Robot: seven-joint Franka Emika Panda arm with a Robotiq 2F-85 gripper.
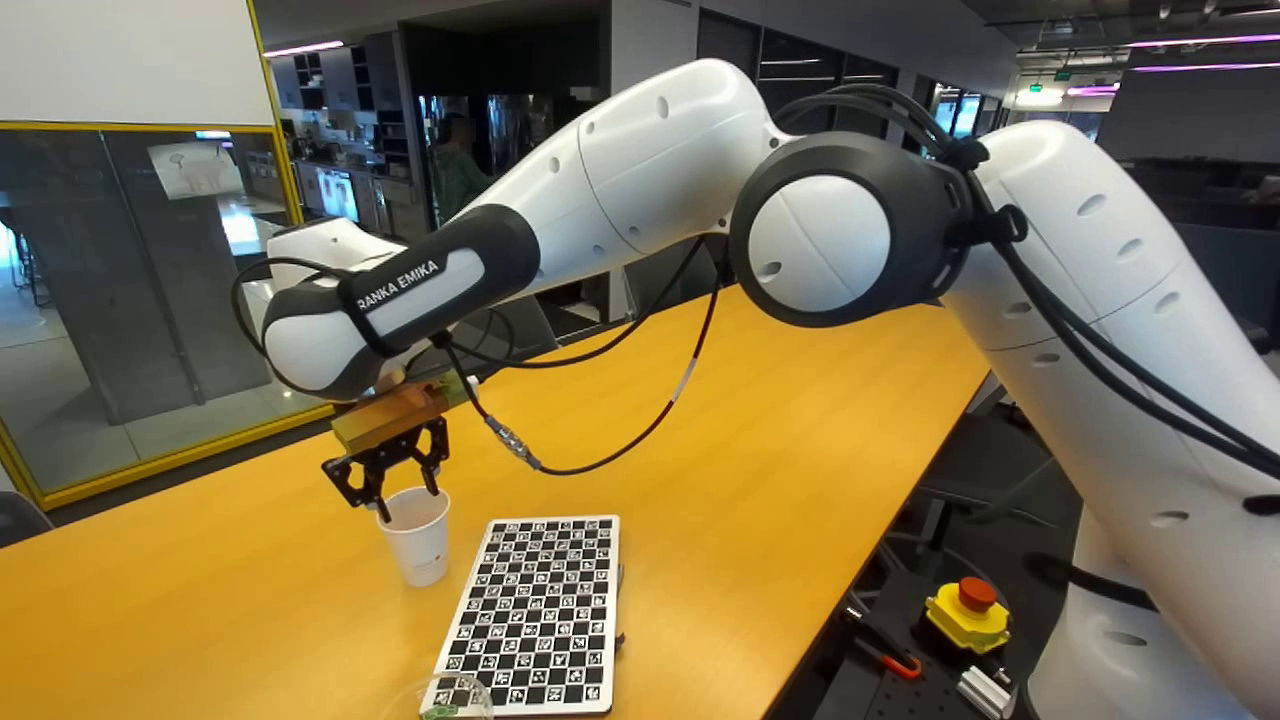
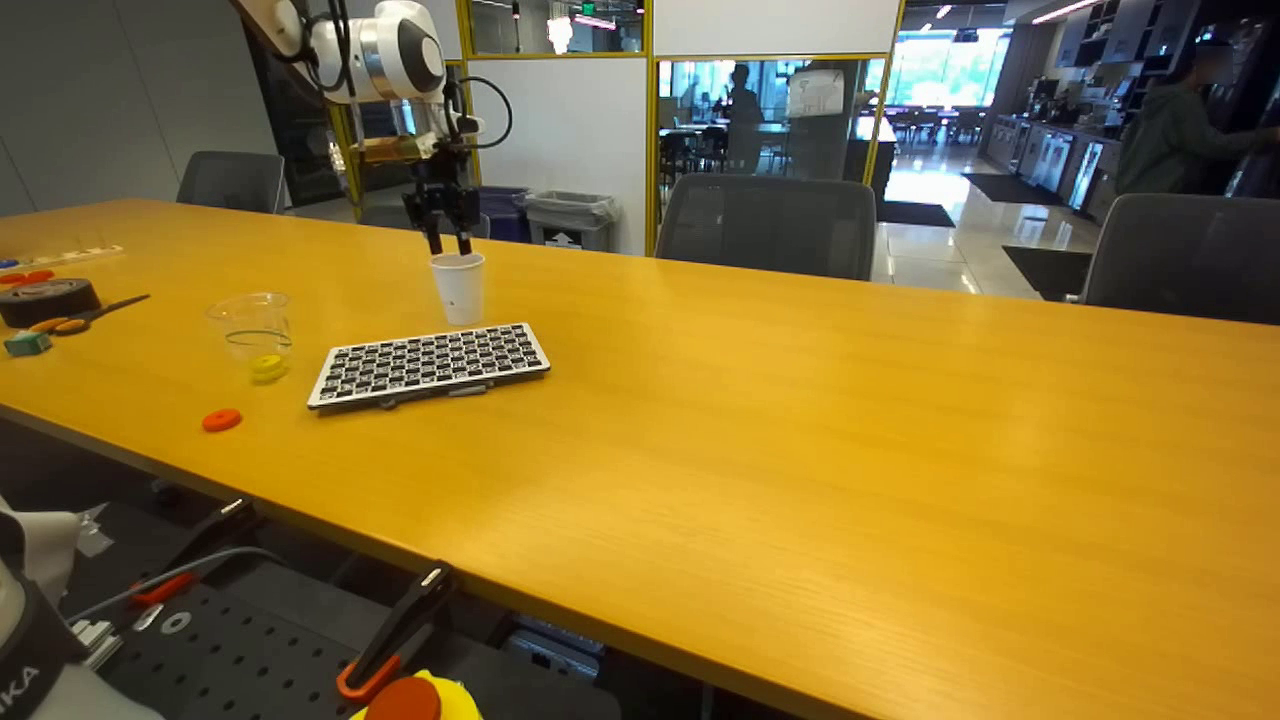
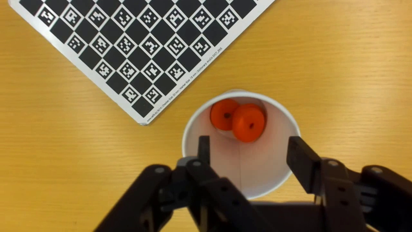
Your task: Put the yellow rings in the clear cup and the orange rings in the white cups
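Fingers [image 3: 301, 161] of the gripper [image 3: 249, 145] stand part-way apart, holding nothing, at the mouth of the white cup [image 3: 278, 125]; whether they touch its rim I can't tell. Two orange rings [image 3: 239, 120] lie inside it, low down. Farther off, in an exterior view, the yellow rings [image 2: 268, 368] look to be at the bottom of the clear cup [image 2: 240, 320], so that half seems done. One loose orange ring [image 2: 222, 420] on the table [image 2: 700, 450] is left; whether the red pieces [image 2: 38, 276] by the tape [image 2: 48, 303] count is unclear.

I see dark chairs [image 2: 765, 225] along the far edge of a wooden table [image 2: 850, 450]. Behind them, a bright window [image 2: 940, 75] shines over glossy floor [image 2: 940, 250].
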